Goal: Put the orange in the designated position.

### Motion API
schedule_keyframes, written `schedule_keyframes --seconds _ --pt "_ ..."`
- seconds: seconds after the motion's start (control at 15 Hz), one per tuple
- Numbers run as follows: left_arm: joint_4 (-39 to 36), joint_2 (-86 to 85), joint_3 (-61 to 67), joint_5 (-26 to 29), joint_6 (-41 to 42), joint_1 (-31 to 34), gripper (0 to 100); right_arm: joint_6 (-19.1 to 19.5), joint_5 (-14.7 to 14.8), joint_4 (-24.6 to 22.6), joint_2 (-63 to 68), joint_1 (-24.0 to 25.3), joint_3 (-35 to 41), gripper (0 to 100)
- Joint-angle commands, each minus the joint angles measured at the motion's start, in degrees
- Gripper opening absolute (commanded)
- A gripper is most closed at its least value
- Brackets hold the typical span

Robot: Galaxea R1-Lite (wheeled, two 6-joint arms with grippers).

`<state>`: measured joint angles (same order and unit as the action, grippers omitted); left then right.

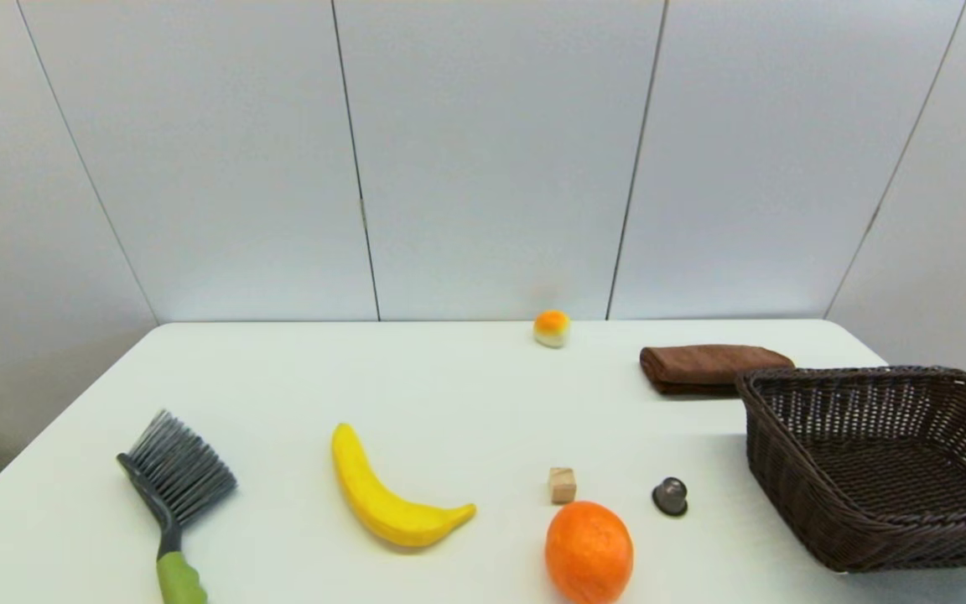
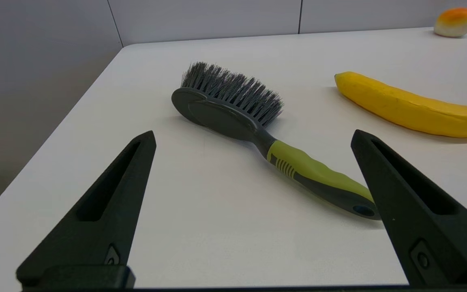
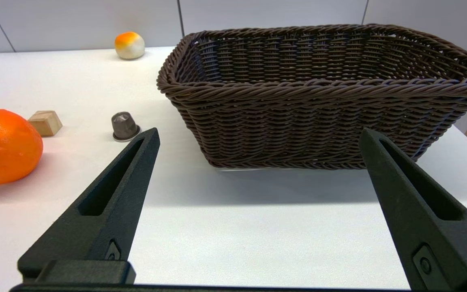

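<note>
The orange [image 1: 589,551] rests on the white table [image 1: 449,377] at the near edge, toward 5 o'clock from the table's middle, touched by nothing. A small wooden cube [image 1: 562,485] sits just beyond it at 12 o'clock, and a dark capsule [image 1: 670,496] lies near it at 2 o'clock. The banana [image 1: 391,495] lies at the orange's 9 o'clock, the brush [image 1: 171,491] farther out the same way. A brown wicker basket [image 1: 793,495] stands at 3 o'clock, with a folded brown cloth [image 1: 705,367] behind it. A white ball with an orange top [image 1: 552,328] sits at the far edge.

The left end effector [image 2: 253,138] hangs spread wide over the near-left table beside the brush, holding nothing. The right end effector [image 3: 260,136] is spread wide and empty before the basket, the orange off to its side.
</note>
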<state>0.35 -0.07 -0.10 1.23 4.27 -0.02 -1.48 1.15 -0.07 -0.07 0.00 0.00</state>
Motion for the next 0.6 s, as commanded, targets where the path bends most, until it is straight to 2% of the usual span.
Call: schedule_keyframes --seconds 0.07,0.6 --pt "0.0 0.07 0.01 0.0 0.04 0.02 100 0.07 0.0 -0.01 0.07 0.0 0.0 100" --pt "0.0 0.07 0.01 0.0 0.04 0.02 100 -0.02 0.0 -0.01 -0.01 0.0 0.0 100"
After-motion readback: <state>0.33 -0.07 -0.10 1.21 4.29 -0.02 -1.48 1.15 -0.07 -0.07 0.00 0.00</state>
